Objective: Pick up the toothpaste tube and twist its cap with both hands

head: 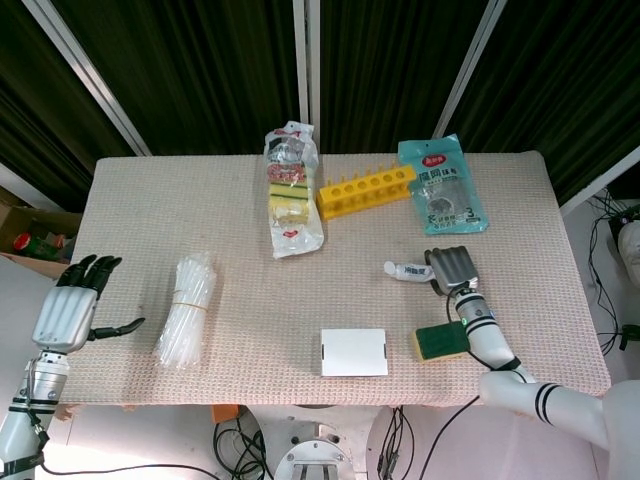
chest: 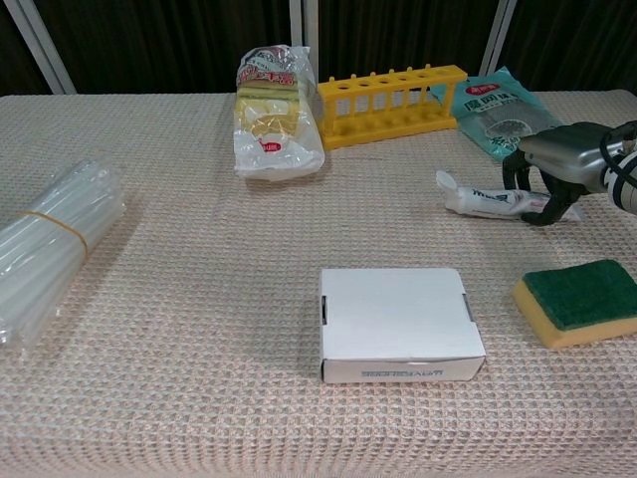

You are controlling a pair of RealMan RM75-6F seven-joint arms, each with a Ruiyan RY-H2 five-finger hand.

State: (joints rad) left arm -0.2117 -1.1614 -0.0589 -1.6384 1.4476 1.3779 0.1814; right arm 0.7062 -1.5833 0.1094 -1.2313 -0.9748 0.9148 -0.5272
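Observation:
The white toothpaste tube (head: 406, 271) (chest: 486, 202) lies flat on the woven tablecloth at the right, its long axis running left-right. My right hand (head: 453, 268) (chest: 557, 161) covers the tube's right end, fingers curled down over the far side and thumb on the near side, gripping it against the table. The tube's left end sticks out free of the hand. My left hand (head: 75, 303) hangs open over the table's left edge, fingers spread and holding nothing; the chest view does not show it.
A green-and-yellow sponge (chest: 580, 302) lies just in front of my right hand. A white box (chest: 399, 324) sits at the front centre. Behind stand a yellow rack (chest: 393, 104), a teal packet (chest: 498, 112) and a bagged snack (chest: 272, 112). A bundle of clear tubes (chest: 45, 249) lies at the left.

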